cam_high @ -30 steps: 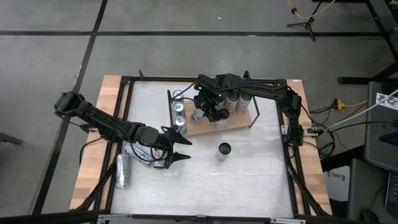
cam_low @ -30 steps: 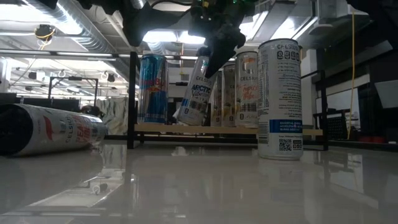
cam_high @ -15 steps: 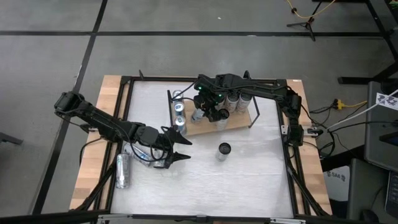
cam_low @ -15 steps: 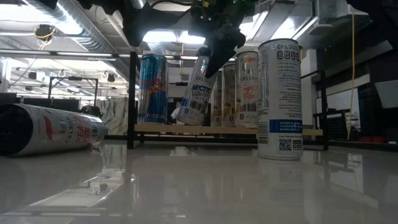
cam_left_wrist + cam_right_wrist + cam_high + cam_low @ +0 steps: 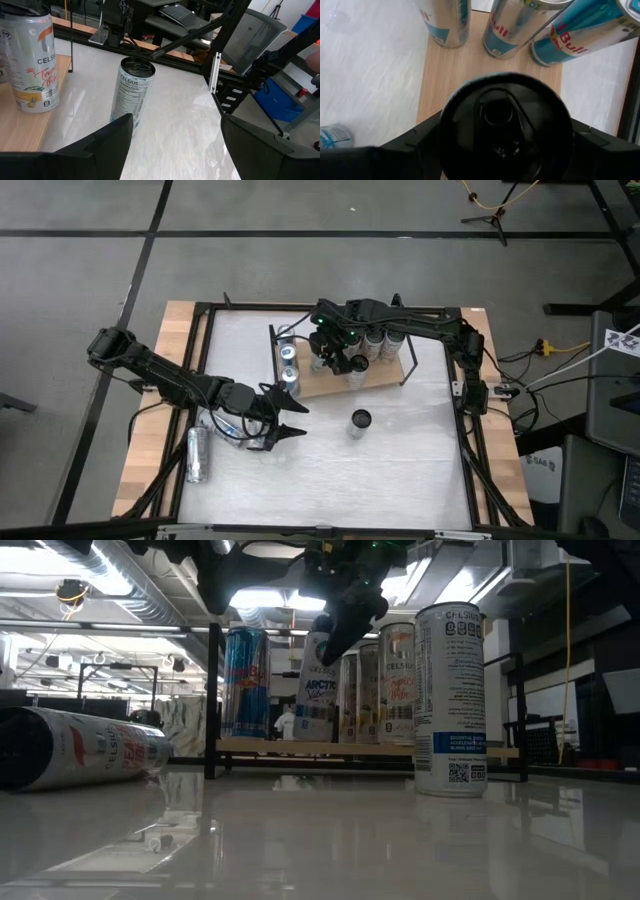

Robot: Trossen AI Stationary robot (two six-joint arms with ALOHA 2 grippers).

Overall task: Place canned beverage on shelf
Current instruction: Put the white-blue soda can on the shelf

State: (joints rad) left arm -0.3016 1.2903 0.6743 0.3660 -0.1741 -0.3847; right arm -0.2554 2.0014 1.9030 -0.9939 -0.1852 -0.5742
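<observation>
Robotics lab: framed test desk (image 5: 400, 450) on a grey taped floor (image 5: 300, 270), ceiling ducting (image 5: 150, 600) overhead.

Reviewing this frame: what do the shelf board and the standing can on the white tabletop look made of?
The flat light-brown shelf board looks like wood or wood laminate: pale grain lines, matte finish. The upright silver Celsius can looks like thin aluminium: glossy printed wall, black lid with pull tab.

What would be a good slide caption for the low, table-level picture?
Right gripper holds a white Arctic can upright on the wooden shelf among other cans; one Celsius can waits on the table.
</observation>
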